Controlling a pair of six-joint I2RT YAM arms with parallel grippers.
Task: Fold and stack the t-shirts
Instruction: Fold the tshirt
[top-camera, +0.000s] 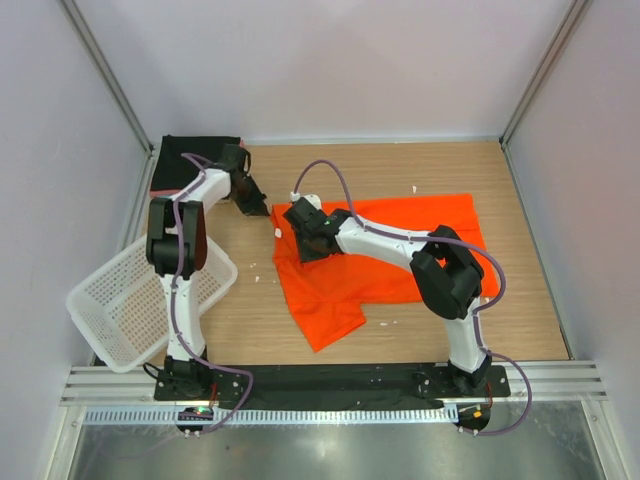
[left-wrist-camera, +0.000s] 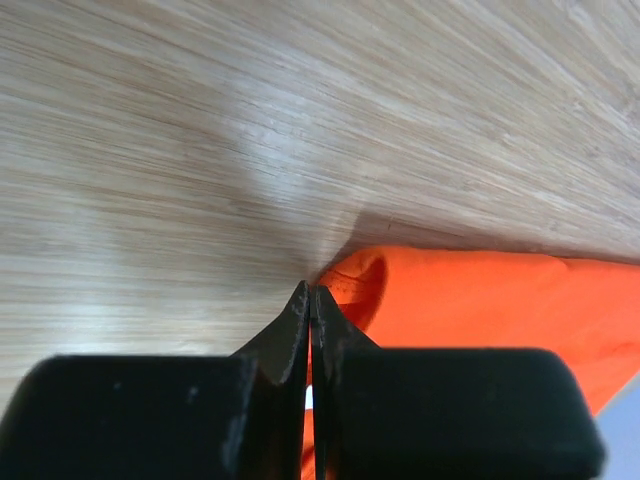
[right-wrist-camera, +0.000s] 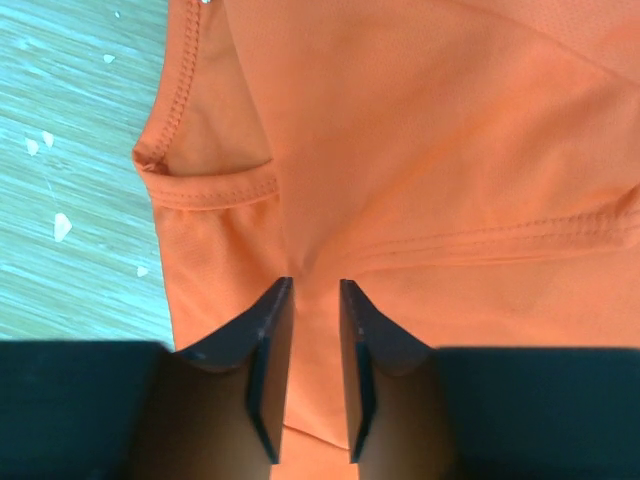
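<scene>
A bright orange-red t-shirt (top-camera: 335, 290) lies spread on the wooden table, partly folded, with one sleeve pointing toward the near edge. My right gripper (top-camera: 303, 240) rests on its left part. In the right wrist view that gripper (right-wrist-camera: 317, 290) stands slightly open, and puckered orange cloth (right-wrist-camera: 420, 150) lies in the narrow gap between its fingers. My left gripper (top-camera: 258, 207) is shut just off the shirt's far-left corner. In the left wrist view its tips (left-wrist-camera: 311, 292) meet right at a curled orange edge (left-wrist-camera: 480, 300). A folded black t-shirt (top-camera: 190, 160) lies at the back left corner.
A white mesh basket (top-camera: 120, 300) sits tilted over the table's left edge, beside the left arm. Small white specks (top-camera: 252, 268) dot the wood near the shirt. Grey walls close in the table at the back and on both sides.
</scene>
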